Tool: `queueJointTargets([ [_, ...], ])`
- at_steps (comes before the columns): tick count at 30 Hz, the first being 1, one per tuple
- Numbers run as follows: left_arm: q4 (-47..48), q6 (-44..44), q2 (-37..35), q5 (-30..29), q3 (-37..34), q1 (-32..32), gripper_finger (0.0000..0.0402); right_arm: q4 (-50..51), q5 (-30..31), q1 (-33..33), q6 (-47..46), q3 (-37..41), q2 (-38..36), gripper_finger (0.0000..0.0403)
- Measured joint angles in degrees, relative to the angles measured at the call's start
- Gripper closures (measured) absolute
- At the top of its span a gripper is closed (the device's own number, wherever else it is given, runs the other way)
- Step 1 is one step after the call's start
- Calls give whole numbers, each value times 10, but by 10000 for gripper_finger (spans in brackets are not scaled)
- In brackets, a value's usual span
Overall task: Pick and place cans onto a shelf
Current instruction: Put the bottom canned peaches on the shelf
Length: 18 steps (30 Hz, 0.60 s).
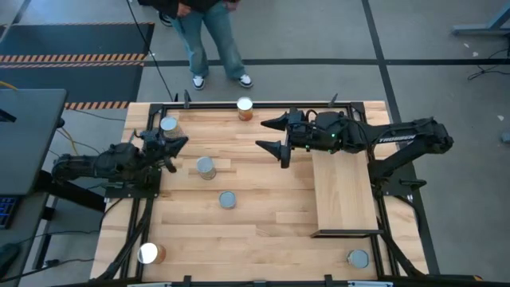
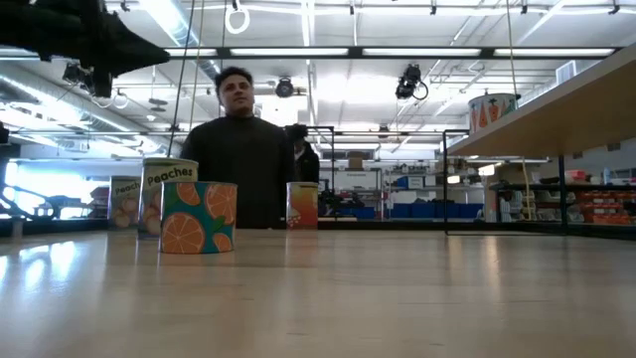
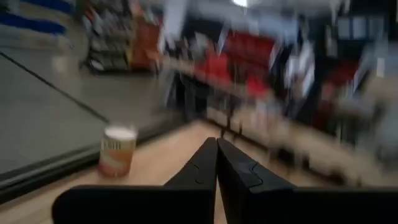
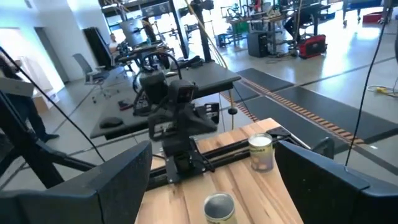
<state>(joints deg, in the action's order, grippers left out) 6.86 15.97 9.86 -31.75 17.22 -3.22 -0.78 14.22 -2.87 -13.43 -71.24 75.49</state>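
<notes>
Six cans (image 1: 205, 167) sit loose on the surface, another on the shelf (image 1: 344, 191) beside the right jaws (image 1: 275, 136), which gape empty, while the left jaws (image 1: 177, 145) are clenched on nothing and hang well above the cans.

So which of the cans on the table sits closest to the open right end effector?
The white-topped, orange-sided can at the table's far edge, left of the right end effector. The grey-topped cans nearer the table's middle sit farther away.
</notes>
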Motion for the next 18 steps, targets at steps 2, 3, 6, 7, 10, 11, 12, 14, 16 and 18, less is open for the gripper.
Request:
queueJointTargets([
  [2,70,-1,46,36,43,0,387,-3,0,5,8,0,-2,55],
  [3,111,2,70,53,65,0,383,-1,0,8,16,0,-3,55],
  [6,216,14,145,101,129,0,359,0,-5,19,40,0,-4,55],
  [7,247,14,168,118,146,0,346,1,-7,23,44,0,-5,55],
  [10,299,20,239,158,179,0,298,8,-9,28,46,0,-7,55],
  [11,306,30,260,173,182,0,281,12,-17,29,46,0,-7,55],
  [12,308,35,279,190,184,0,263,18,-29,29,46,0,-8,55],
  [14,309,43,315,236,185,1,230,21,-50,30,42,0,-10,55],
  [16,317,44,346,282,185,1,204,37,-63,30,32,0,-14,55],
  [18,341,54,375,301,199,0,186,53,-70,31,26,0,-16,55],
])
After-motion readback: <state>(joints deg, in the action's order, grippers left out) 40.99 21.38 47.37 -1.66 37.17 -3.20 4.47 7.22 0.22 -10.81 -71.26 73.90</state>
